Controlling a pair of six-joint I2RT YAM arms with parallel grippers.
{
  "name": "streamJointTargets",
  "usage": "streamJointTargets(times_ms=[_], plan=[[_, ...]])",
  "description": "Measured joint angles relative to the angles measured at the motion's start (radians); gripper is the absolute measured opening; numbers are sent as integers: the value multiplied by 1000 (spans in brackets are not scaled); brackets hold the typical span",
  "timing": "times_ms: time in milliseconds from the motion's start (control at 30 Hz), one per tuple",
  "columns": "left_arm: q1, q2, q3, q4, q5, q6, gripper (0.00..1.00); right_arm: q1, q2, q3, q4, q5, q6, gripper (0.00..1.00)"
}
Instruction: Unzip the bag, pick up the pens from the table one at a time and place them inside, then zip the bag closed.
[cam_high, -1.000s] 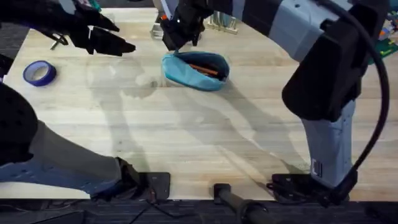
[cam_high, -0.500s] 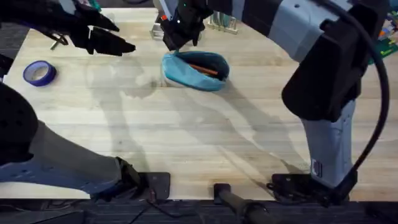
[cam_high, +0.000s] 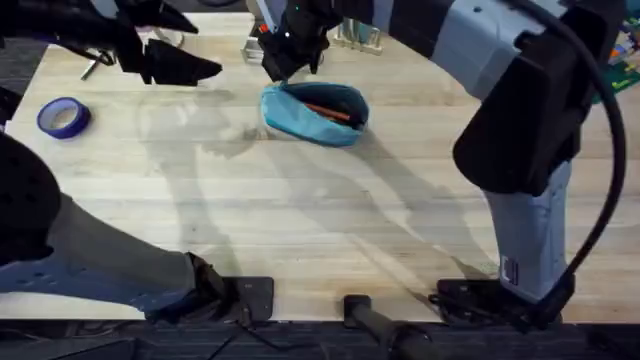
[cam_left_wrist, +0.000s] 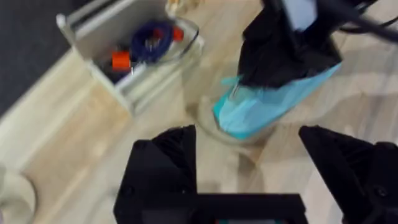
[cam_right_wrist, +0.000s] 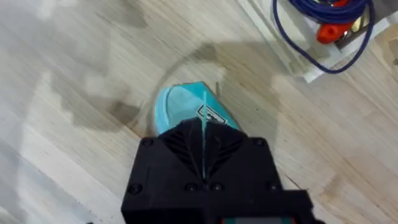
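From above, a round blue roll of tape (cam_high: 63, 117) lies on the big light wooden table (cam_high: 300, 220) far out at nine o'clock from the middle. My left gripper (cam_high: 185, 45) hangs over the table at about eleven o'clock, and its two black fingers (cam_left_wrist: 163, 163) are spread wide apart with nothing between them. My left wrist camera looks past those fingers at a clear plastic box (cam_left_wrist: 127, 53) with a blue cord and small orange bits in it, and at one end of the soft light-blue fabric pouch (cam_left_wrist: 267, 106) with my other arm's black gripper sitting on top of it. From above, the pouch (cam_high: 315, 112) is held upright at about twelve o'clock, near the far edge. Its top is open, and I can see thin orange pens (cam_high: 325, 110) lying inside it. My right gripper (cam_high: 290, 60) is at the pouch's nine o'clock end, touching it. In my right wrist camera the black fingers (cam_right_wrist: 202, 158) are squeezed tight on the pouch's end (cam_right_wrist: 186, 112), where the zipper line and a small tag run. The clear box with the blue cord (cam_right_wrist: 323, 25) sits near the pouch on the table.
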Motion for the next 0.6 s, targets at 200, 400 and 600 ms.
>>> streamJointTargets(times_ms=[200, 400, 600], plan=[[0, 75, 0, -7, 143, 142, 995, 0, 0, 0, 0, 0, 0, 31], [0, 209, -2, -7, 282, 297, 993, 0, 0, 0, 0, 0, 0, 30], [0, 242, -2, -4, 310, 358, 993, 0, 0, 0, 1, 1, 0, 30]])
